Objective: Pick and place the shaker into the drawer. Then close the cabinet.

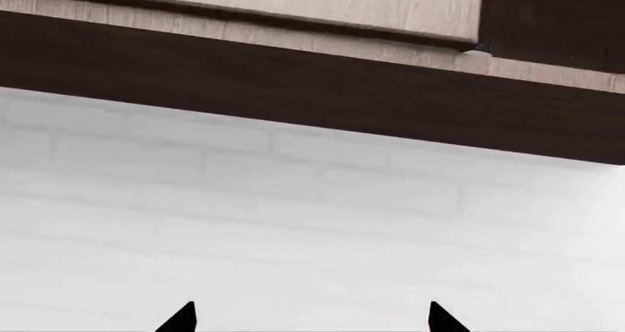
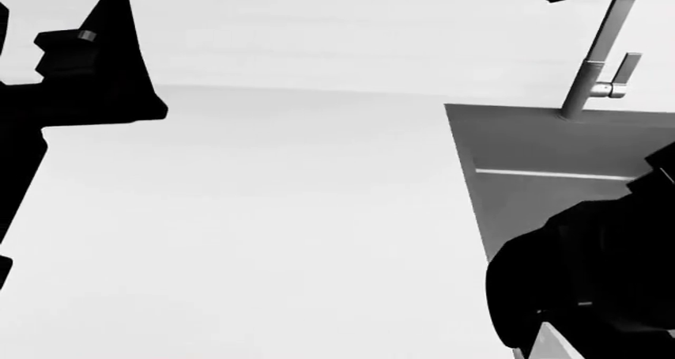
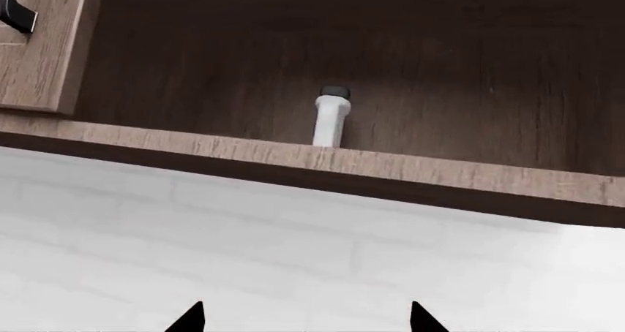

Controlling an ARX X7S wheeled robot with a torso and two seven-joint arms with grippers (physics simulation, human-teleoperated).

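Observation:
The shaker (image 3: pixel 332 120), white with a dark cap, stands upright inside an open brown wall cabinet (image 3: pixel 391 164), just behind its front lip. My right gripper (image 3: pixel 304 319) is open and empty, below the cabinet and well short of the shaker, with only its two dark fingertips (image 3: pixel 190 319) showing. My left gripper (image 1: pixel 312 319) is open and empty, facing the white brick wall under a closed cabinet door (image 1: pixel 293 3). The drawer is out of view.
The head view shows a white counter (image 2: pixel 264 217), a grey sink (image 2: pixel 548 161) at the right and a steel faucet (image 2: pixel 601 58). My left arm (image 2: pixel 84 66) rises at the left, my right arm (image 2: pixel 590 280) at the lower right. An open cabinet door (image 3: pixel 39 47) hangs beside the shaker's cabinet.

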